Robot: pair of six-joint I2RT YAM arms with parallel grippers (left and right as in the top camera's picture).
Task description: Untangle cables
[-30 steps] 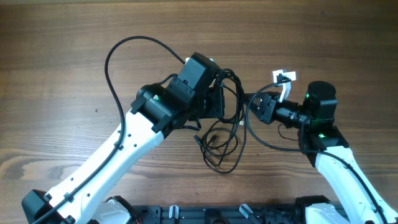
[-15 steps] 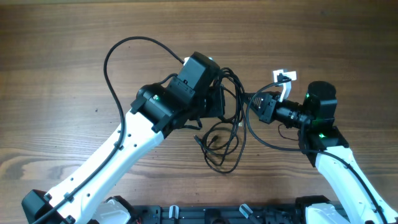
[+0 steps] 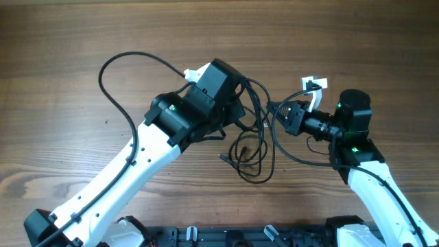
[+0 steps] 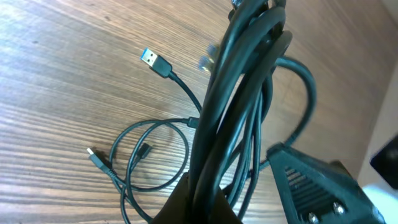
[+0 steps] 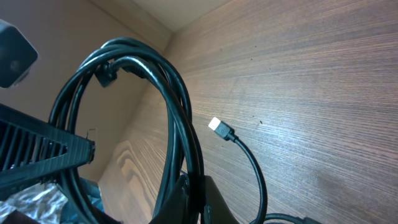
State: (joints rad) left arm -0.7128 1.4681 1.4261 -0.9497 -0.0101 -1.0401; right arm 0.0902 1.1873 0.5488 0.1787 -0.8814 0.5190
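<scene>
My left hand (image 4: pixel 198 200) is clamped on the cables (image 4: pixel 229 93), a black bundle held between both hands near mid-table. Loose loops trail on the table (image 3: pixel 62 41). My right hand (image 5: pixel 194 198) pinches the same bundle from the right.

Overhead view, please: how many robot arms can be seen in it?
2: the white left arm reaches in from lower left, the white right arm from lower right, meeting at thin black cables.
</scene>
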